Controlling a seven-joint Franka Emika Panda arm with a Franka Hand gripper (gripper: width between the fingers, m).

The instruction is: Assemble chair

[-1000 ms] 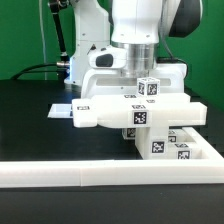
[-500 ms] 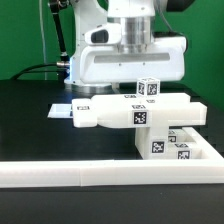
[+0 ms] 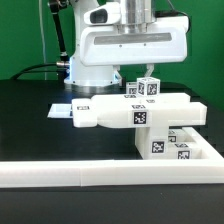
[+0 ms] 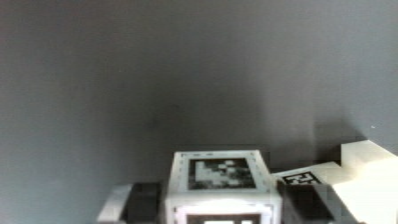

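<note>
One partly built white matte plastic chair sits on the black desk, against the long low white border rail at the desk's near edge, toward the corner on the exterior view's right. Countable in it: one long flat panel on top, one small tagged cube standing on that panel, more blocky pieces underneath.

One large glossy white robot gripper hangs directly above the chair, over the cube, holding another one. Fingers largely hidden behind its body; by all signs the jaws are partly open, with a small tagged cube held between them.

Labels: at least six square black-and-white tags visible on the chair. Patterns only, no legible writing. Wrist view shows one tagged block close below, blurred.
</note>
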